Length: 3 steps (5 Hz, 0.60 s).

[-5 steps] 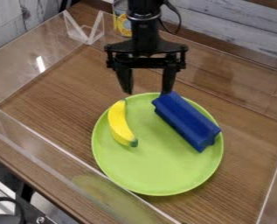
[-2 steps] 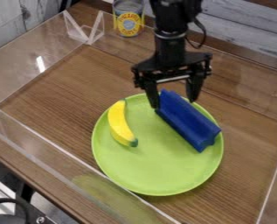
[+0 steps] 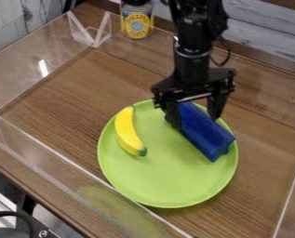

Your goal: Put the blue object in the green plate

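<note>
The blue object (image 3: 205, 131) is a long dark blue block lying on the right side of the green plate (image 3: 168, 177), its far end reaching the rim. My gripper (image 3: 191, 105) hangs pointing down over the block's far end, open, one finger on each side of it, holding nothing. A yellow banana (image 3: 129, 131) lies on the left part of the plate.
The plate sits on a wooden tabletop (image 3: 75, 88) enclosed by clear plastic walls (image 3: 25, 149). A yellow-labelled jar (image 3: 137, 22) stands at the back, beside a clear stand (image 3: 90, 33).
The gripper has moved right and lower, from above the plate's far edge to over the blue block's far end, rolling a little. Its fingers stayed open.
</note>
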Motion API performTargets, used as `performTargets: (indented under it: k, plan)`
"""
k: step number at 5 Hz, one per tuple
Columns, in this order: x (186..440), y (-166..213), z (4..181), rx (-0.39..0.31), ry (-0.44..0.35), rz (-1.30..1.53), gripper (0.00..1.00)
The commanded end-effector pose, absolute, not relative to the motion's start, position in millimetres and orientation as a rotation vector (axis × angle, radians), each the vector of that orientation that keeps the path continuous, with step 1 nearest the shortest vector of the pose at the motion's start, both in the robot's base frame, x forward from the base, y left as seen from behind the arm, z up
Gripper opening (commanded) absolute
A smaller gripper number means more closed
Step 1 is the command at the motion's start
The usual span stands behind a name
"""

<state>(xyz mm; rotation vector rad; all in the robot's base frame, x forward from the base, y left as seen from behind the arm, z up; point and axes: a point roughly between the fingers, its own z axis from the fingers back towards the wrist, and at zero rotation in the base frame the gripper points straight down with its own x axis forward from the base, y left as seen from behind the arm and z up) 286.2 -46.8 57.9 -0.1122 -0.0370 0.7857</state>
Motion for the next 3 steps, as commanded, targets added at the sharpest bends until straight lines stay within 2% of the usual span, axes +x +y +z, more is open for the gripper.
performTargets:
  k: [1,3]
  plan:
    - [289,-57,61.3,-0.13,-0.067,0.785,1.0]
    - [286,-67,50.9,-0.128,-0.066,0.797,1.0]
